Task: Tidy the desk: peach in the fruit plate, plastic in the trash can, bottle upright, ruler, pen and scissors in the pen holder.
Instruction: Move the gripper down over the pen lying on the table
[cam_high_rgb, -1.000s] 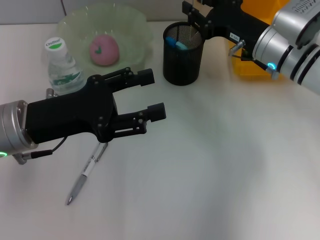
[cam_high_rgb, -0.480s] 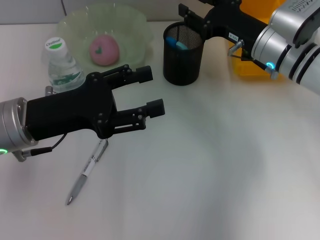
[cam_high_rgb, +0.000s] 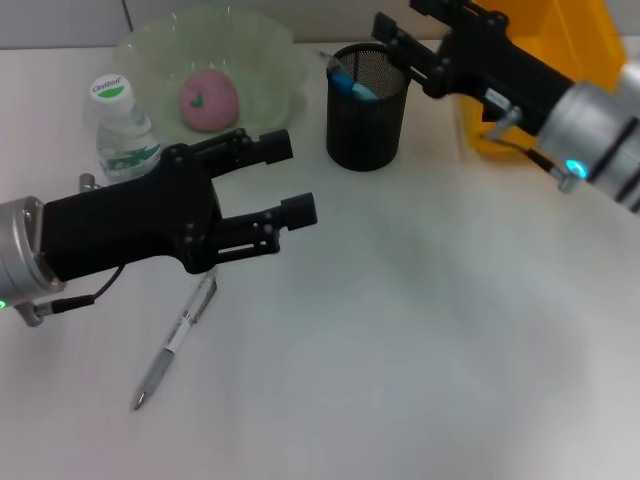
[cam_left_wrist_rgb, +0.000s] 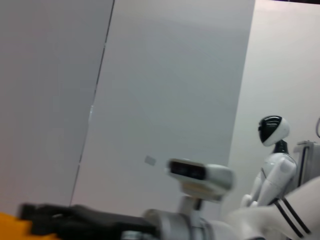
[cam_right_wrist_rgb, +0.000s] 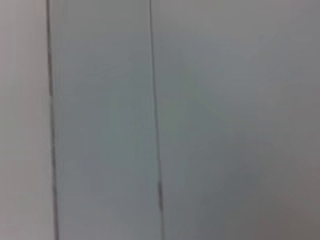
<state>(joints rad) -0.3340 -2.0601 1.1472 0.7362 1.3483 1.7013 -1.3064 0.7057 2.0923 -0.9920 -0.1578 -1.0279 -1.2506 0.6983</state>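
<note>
Left claw (cam_high_rgb: 283, 180): hovering above the tabletop (cam_high_rgb: 420, 340), fingers spread, gripping nothing.
Right claw (cam_high_rgb: 400, 35): hanging at the pen holder's far rim; it is partly open.
Pen (cam_high_rgb: 176, 340): lying on the tabletop, under the left arm.
Pen holder (cam_high_rgb: 365, 105): standing upright, holding a blue item.
Peach (cam_high_rgb: 208, 99): sitting in the fruit plate (cam_high_rgb: 265, 45).
Bottle (cam_high_rgb: 124, 130): standing upright beside the plate.
Trash can (cam_high_rgb: 540, 60): standing behind the right arm.
</note>
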